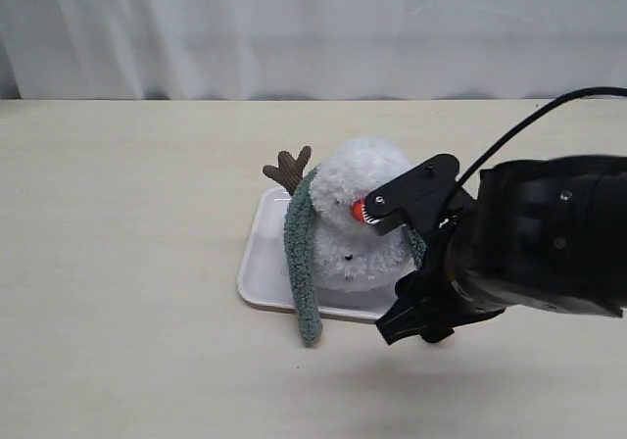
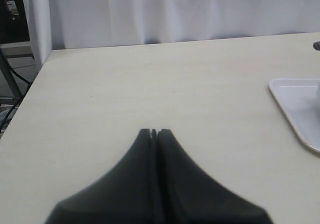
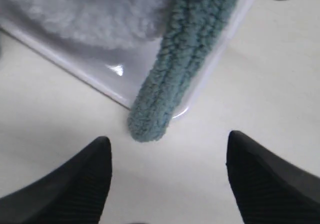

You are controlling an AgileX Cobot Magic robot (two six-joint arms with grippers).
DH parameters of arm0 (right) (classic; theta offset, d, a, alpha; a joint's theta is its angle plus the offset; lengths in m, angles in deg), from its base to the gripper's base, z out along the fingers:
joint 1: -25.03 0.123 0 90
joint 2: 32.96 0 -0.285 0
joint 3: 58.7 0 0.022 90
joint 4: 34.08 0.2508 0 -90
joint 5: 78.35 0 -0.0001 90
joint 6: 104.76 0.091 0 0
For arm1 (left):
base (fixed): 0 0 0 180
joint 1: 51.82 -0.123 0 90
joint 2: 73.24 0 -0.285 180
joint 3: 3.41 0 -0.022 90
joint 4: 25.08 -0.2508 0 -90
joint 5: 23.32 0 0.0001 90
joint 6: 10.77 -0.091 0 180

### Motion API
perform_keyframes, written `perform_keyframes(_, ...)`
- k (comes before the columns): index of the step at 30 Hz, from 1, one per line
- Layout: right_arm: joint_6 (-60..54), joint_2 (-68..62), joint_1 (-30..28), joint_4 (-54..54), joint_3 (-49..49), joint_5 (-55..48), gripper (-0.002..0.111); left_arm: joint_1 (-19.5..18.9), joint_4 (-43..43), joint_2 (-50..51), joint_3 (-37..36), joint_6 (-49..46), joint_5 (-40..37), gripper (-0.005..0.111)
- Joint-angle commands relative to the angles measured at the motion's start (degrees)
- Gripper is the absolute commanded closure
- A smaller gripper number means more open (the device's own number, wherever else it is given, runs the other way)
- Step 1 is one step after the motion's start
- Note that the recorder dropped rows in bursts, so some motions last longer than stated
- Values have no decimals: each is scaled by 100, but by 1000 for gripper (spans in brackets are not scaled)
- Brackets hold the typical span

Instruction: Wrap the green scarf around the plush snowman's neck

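1. The desk (image 1: 118, 263) carries a white tray (image 1: 257, 272) about mid-desk.
2. The plush snowman (image 1: 362, 179) sits on the tray.
3. The green scarf (image 1: 299, 253) is draped behind its head, both ends hanging toward the near edge. Crossing them in front looks undone.
4. The right gripper (image 3: 169, 139) is spread wide and empty by one scarf end.
5. The left gripper (image 2: 154, 132) is clenched on nothing, toward the left edge.

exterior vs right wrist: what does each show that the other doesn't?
Exterior only: the whole plush snowman, its carrot nose, a twig arm and the right arm's bulk. Right wrist only: the right gripper, jaws open, just short of one end of the green scarf. Both: scarf, white tray, table.
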Motion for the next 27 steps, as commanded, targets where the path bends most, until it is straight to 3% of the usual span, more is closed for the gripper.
perform_keyframes(1, 661, -82, -345, -245, -375, 1006, 46, 20, -3, -10, -21, 11, 97, 107)
perform_keyframes(5, 537, -320, -916, 18, -556, 2077, 46, 20, -3, -10, -21, 11, 97, 107)
perform_keyframes(10, 664, -664, -1416, -92, -555, 2201, 46, 20, -3, -10, -21, 11, 97, 107)
perform_keyframes(15, 372, -1030, -1455, -65, -607, 2791, 47, 20, -3, -10, -21, 11, 97, 107)
perform_keyframes(18, 347, -1166, -1442, -39, -630, 3325, 59, 20, -3, -10, -21, 11, 97, 107)
perform_keyframes(24, 347, -1188, -1442, -10, -630, 3416, 100, 20, -3, -10, -21, 11, 71, 107)
perform_keyframes(27, 135, -1133, -1410, 425, -630, 3394, 104, 20, -3, -10, -21, 11, 71, 107)
